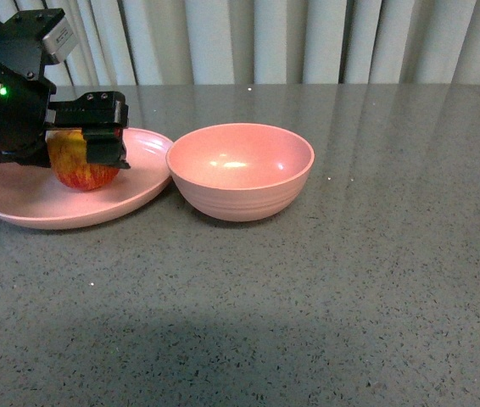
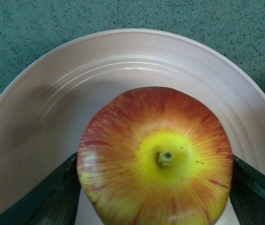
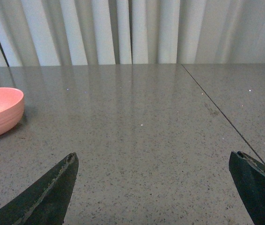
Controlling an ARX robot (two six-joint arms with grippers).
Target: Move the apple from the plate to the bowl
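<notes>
Clenching the round red-and-yellow apple (image 2: 156,159) from both sides, the left gripper (image 1: 86,154) held it sitting on the shallow oval pale-pink plate (image 1: 19,208). It needed a straight lift over the adjoining deep ridged pink bowl (image 1: 240,199), then a low release. Right gripper (image 3: 153,187) gaped, empty.

I see a grey speckled stone countertop (image 1: 376,280) filling the foreground on my feed, polished enough to mirror the pale vertical folds behind it. A whitish curtain (image 1: 308,38) hangs in broad pleats along the far edge and closes off the back. On the right wrist view I make out a thin dark seam (image 3: 226,117) running diagonally across the stone. A soft shadow (image 1: 181,339) darkens the near part of the counter. The light is even, with tiny bright glints on the surface.
</notes>
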